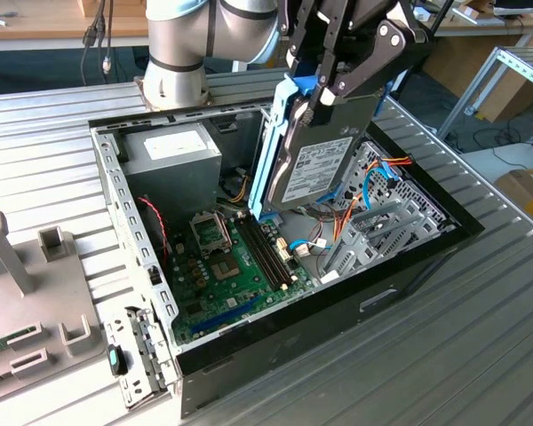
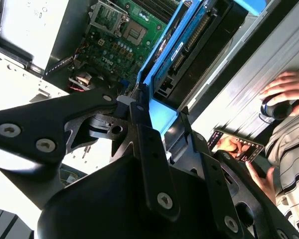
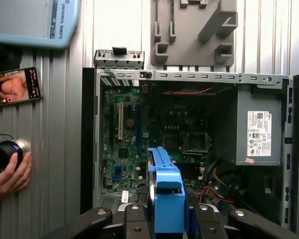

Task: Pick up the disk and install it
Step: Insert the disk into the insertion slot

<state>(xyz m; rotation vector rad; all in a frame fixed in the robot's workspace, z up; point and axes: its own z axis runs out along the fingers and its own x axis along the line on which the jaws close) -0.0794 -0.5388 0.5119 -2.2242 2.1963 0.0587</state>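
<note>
The disk (image 1: 324,164) is off the desk, fingers clamped on its upper end, hanging over the open PC case (image 1: 409,266). It stands on edge and tilted. The white label faces the exterior view's right, and the light-blue rail frame runs down the side on the exterior view's left. The lower end sits over the motherboard (image 1: 231,266), close to the RAM slots (image 1: 266,253); can't tell if it's touching anything down there.

The gripper (image 1: 324,96) grips the top of the frame. In both wrist views a black finger sits on each side of the blue frame (image 2: 189,45) (image 3: 167,194), closed against it.

The power supply (image 1: 173,151) is in the case's far corner toward the exterior view's left. The metal drive cage (image 1: 373,231), with orange and blue cables, is toward the right, just beside the disk. The case lies on its side on the ribbed metal desk (image 1: 480,337). A grey plastic fixture (image 1: 18,266) sits on the desk at the exterior view's left, apart from the case.

In the first wrist view, a person's hand (image 3: 10,174) rests on a round black knob (image 3: 4,152) on the desk, with a phone (image 3: 15,85) held near it.
</note>
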